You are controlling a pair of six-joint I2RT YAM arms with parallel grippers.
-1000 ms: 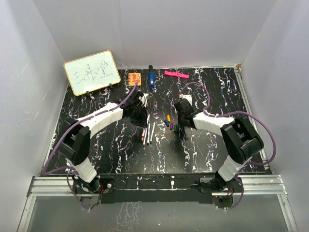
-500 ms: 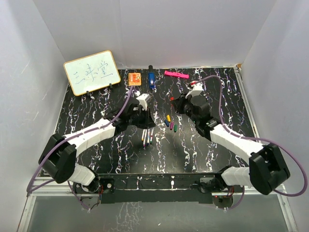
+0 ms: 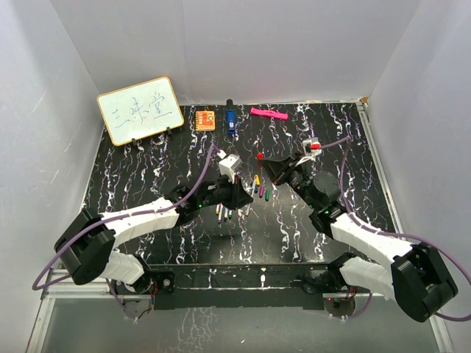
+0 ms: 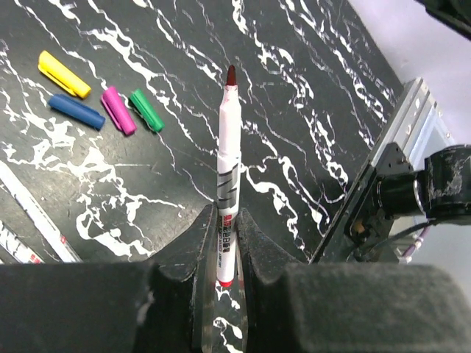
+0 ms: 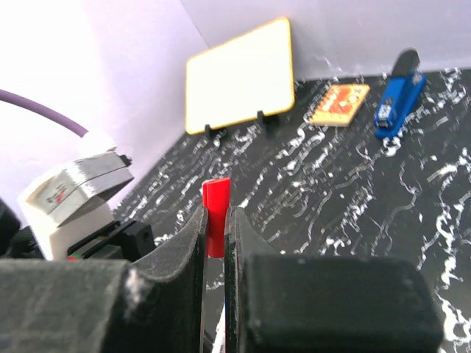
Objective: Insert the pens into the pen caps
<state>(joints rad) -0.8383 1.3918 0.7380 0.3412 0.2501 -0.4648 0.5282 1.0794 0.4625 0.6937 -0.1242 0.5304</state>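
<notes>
1 red-tipped pen stands clamped between the closed fingers of the left gripper; its barrel print is too small to read. The right gripper pinches the red cap above the table. 4 loose caps lie near the spare pens. The whiteboard carries 3 handwritten characters.

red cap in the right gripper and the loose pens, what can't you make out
Right wrist: which end of the red cap is open, its sides covered by the right gripper.
Top external: loose pens, too small and partly under the left gripper to count.
Left wrist: the loose pens, cut off by the left edge.
</notes>
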